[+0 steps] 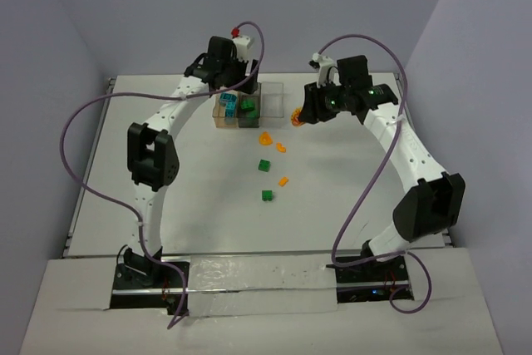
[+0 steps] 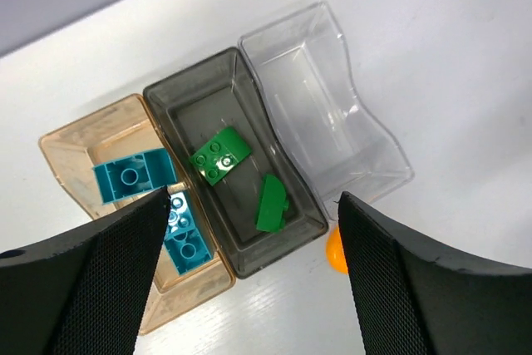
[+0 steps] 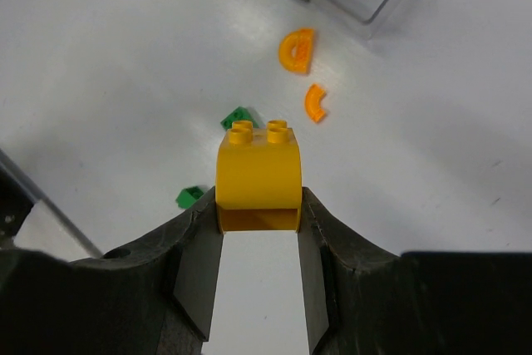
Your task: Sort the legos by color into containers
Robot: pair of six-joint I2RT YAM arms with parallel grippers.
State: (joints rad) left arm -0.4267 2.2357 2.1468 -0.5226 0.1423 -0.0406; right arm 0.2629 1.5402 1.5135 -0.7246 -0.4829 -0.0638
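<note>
Three joined boxes stand at the table's back middle [image 1: 249, 106]. The orange-brown box [image 2: 62, 160] holds two teal bricks [image 2: 133, 176]. The grey box [image 2: 187, 110] holds two green bricks [image 2: 220, 155]. The clear box [image 2: 316, 97] holds nothing. My left gripper [image 2: 253, 288] hangs open and empty above the boxes [image 1: 235, 91]. My right gripper [image 3: 258, 222] is shut on an orange four-stud brick [image 3: 258, 174], held in the air just right of the boxes [image 1: 297, 115].
Loose pieces lie on the table in front of the boxes: an orange half-round [image 3: 297, 49], an orange arc [image 3: 315, 102], two green bricks [image 3: 238, 116] [image 3: 190, 197], and another orange piece [image 1: 283, 180]. An orange piece [image 2: 335, 251] lies at the grey box's near corner.
</note>
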